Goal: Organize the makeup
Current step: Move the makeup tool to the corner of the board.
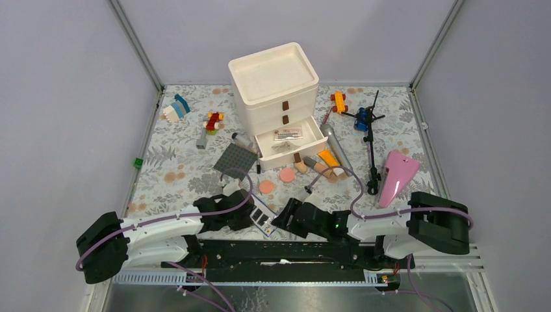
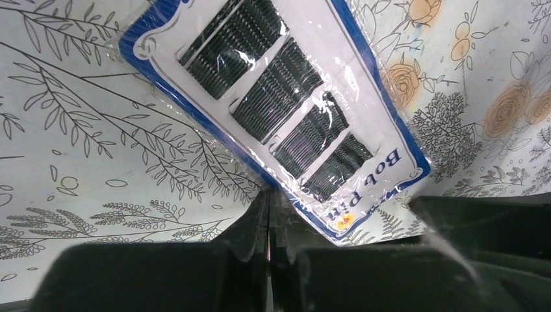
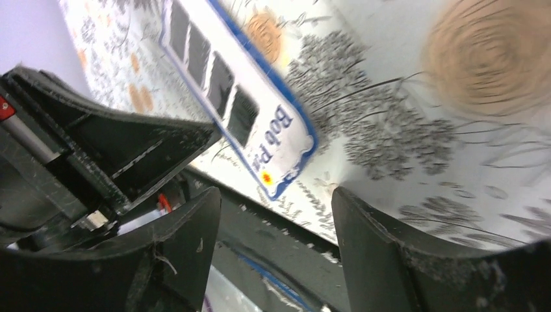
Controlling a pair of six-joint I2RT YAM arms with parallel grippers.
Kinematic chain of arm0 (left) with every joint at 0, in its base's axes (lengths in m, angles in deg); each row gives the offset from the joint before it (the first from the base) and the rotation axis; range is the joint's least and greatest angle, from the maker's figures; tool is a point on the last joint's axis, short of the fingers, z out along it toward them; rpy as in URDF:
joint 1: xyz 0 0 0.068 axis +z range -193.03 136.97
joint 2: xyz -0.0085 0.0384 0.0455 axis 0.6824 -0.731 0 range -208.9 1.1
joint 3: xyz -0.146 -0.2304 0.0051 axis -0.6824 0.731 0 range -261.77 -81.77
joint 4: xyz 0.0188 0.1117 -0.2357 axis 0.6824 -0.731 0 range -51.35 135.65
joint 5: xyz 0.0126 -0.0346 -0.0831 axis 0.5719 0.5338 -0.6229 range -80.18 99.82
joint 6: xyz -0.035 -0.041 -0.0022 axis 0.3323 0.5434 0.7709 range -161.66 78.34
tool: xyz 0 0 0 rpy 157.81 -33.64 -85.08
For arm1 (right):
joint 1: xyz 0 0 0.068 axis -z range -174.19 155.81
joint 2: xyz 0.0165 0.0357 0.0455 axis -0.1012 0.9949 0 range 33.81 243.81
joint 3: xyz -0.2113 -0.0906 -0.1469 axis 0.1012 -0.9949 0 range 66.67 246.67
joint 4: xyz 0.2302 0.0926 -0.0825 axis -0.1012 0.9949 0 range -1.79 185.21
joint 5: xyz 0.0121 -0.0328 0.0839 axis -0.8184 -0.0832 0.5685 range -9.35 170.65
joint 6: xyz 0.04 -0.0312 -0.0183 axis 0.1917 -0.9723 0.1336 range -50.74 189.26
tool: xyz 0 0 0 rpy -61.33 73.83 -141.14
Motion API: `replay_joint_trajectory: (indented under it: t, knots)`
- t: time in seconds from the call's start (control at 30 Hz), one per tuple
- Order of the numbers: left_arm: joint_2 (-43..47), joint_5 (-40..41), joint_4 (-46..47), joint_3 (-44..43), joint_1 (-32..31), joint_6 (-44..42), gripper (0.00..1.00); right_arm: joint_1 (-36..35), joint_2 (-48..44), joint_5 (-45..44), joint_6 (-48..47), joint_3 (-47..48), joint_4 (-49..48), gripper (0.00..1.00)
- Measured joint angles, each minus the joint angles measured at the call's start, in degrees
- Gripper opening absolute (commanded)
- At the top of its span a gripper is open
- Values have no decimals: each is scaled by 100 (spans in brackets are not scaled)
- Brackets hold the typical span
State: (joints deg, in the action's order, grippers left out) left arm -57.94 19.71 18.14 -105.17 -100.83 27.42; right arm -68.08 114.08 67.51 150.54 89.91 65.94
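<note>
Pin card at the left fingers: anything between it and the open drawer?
Yes. Two discs lie on the mat between the pin card and the open drawer, and a tube lies just before its front. All are low; a lifted carry should clear them.

top cam overhead; both wrist cams close on bobby-pin card (image 2: 273, 110)

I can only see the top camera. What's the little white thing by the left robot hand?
Observer: A plastic-wrapped card of bobby pins, blue-edged, with rows of black pins.
Operator: Is the hand holding it?
Observer: It seems so. The left gripper is shut on the card's edge.
Operator: And the other hand?
Observer: The right gripper is open and empty, with the card's corner just ahead of it.
</note>
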Motion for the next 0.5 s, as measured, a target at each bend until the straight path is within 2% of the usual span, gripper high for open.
replay_joint_trajectory:
  t: [0.2, 0.3, 0.37, 0.5]
  knots:
    - [146, 59, -133, 28, -20, 109, 1, 17, -776, -743, -205, 4, 1248, 76]
    - [240, 107, -297, 28, -26, 149, 7, 162, -1246, -870, -374, -243, 1370, 76]
    - [378, 203, -535, 28, -26, 149, 16, 431, -1471, -809, -573, -444, 1375, 77]
    - [682, 562, -1084, -70, -26, 133, 28, 833, -1462, -557, -955, -485, 1268, 78]
